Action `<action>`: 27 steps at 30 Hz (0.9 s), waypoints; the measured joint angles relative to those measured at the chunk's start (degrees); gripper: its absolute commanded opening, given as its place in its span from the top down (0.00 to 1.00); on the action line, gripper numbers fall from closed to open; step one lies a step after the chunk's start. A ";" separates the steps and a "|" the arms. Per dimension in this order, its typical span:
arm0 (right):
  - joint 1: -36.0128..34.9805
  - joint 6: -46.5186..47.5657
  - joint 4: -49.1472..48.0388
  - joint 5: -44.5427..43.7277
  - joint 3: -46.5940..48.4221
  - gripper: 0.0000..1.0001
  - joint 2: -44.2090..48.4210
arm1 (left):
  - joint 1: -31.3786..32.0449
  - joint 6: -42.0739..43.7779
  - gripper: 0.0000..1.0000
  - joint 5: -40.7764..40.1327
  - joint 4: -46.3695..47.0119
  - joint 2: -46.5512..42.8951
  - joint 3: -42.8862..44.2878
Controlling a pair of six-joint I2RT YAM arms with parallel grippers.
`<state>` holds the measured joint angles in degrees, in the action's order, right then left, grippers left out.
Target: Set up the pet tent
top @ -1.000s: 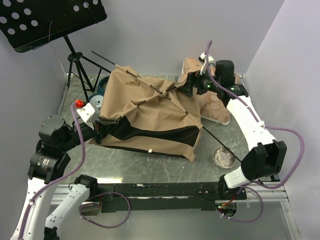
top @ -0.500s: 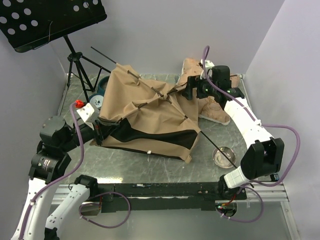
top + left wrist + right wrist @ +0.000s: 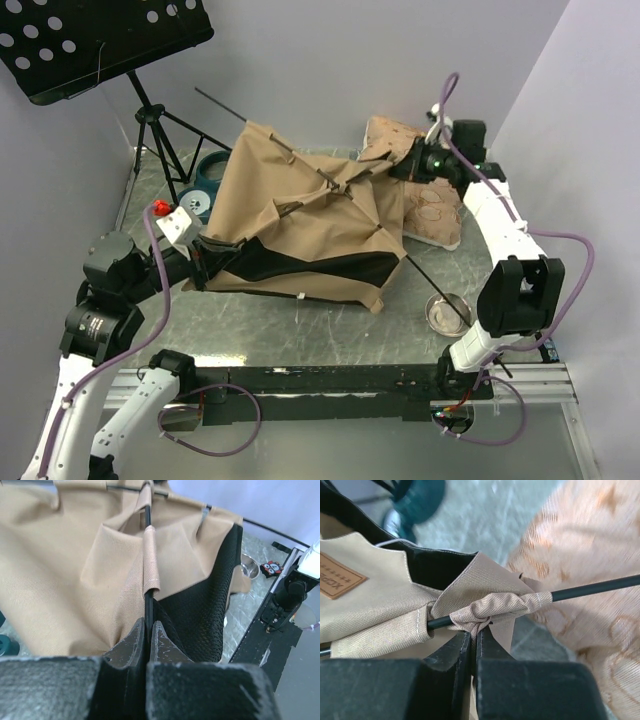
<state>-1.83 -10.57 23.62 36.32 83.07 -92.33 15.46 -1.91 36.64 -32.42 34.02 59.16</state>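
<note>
The pet tent (image 3: 300, 215) lies crumpled in the middle of the table, tan fabric over a black base panel (image 3: 320, 268). Thin black poles cross it, and one pole (image 3: 430, 285) sticks out toward the near right. My left gripper (image 3: 205, 262) is at the tent's near-left corner. In the left wrist view this gripper (image 3: 147, 630) is shut on a black pole (image 3: 148, 605) below a tan sleeve. My right gripper (image 3: 405, 165) is at the far-right corner. There the right gripper (image 3: 474, 632) is shut on bunched tan sleeve fabric (image 3: 495, 607) round a pole. A brown label patch (image 3: 340, 582) shows on the left.
A pinkish-beige cushion (image 3: 435, 210) lies at the back right, just behind the right gripper. A blue pet bowl (image 3: 212, 172) sits behind the tent's left side. A small metal bowl (image 3: 447, 313) is at the near right. A music stand (image 3: 100, 40) rises at the back left.
My right gripper has moved right and back toward the cushion and has shut on the tent's sleeve. The tent's right side shifted with it. The left arm has stayed put.
</note>
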 measured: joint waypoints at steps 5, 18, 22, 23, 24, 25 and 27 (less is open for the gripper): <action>2.54 -2.27 -1.16 3.93 5.29 1.00 0.31 | 0.02 2.60 0.99 -0.02 0.70 -0.09 -1.75; 5.35 -9.07 -12.15 4.76 10.14 1.00 5.73 | 0.00 5.42 0.14 -0.07 3.43 1.60 -2.69; 5.81 -7.48 -13.68 3.61 11.34 1.00 6.91 | 0.00 1.60 0.05 -0.55 4.83 4.55 0.57; 5.81 -6.69 -13.68 3.58 11.58 1.00 7.13 | 0.00 0.59 0.05 -0.39 5.42 4.94 1.36; 5.73 -5.46 -13.64 3.56 11.89 1.00 7.34 | 0.00 -0.20 0.05 -0.20 5.68 5.16 1.81; 5.62 -4.85 -13.62 3.52 11.98 1.00 7.45 | 0.00 -1.07 0.05 0.42 6.08 5.22 2.36; 5.14 -2.49 -13.31 3.10 12.44 1.00 7.72 | 0.00 -2.60 0.06 2.27 6.67 5.51 3.48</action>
<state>3.31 -13.06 10.31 39.42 95.50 -84.62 15.46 -4.51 38.92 -25.76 39.53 62.63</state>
